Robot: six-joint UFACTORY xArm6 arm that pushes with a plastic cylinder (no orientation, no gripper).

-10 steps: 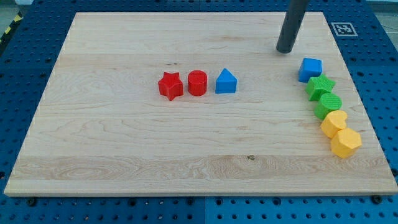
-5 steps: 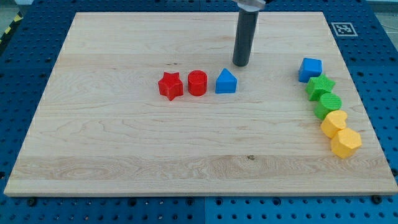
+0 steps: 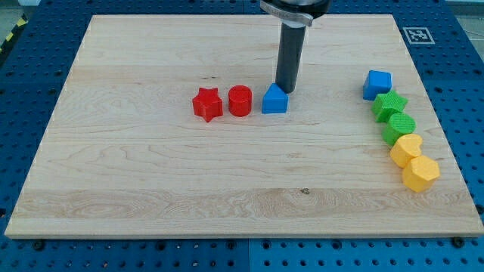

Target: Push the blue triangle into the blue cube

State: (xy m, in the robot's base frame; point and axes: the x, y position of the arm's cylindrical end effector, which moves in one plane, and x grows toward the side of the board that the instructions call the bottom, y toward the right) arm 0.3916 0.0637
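Note:
The blue triangle point(image 3: 274, 100) sits near the middle of the wooden board point(image 3: 151, 174). The blue cube point(image 3: 376, 84) is far to its right, near the board's right edge. My tip point(image 3: 285, 91) stands just above and slightly right of the blue triangle, touching or nearly touching its upper right corner. The rod rises from there to the view's top.
A red cylinder point(image 3: 240, 100) and a red star point(image 3: 207, 104) stand in a row left of the blue triangle. Below the blue cube runs a column of a green star point(image 3: 389, 105), a green block point(image 3: 398, 128), a yellow block point(image 3: 407, 149) and a yellow hexagon point(image 3: 420, 174).
My tip has moved from the board's upper right, near the blue cube, leftward and down to the blue triangle's upper right corner. No block has moved.

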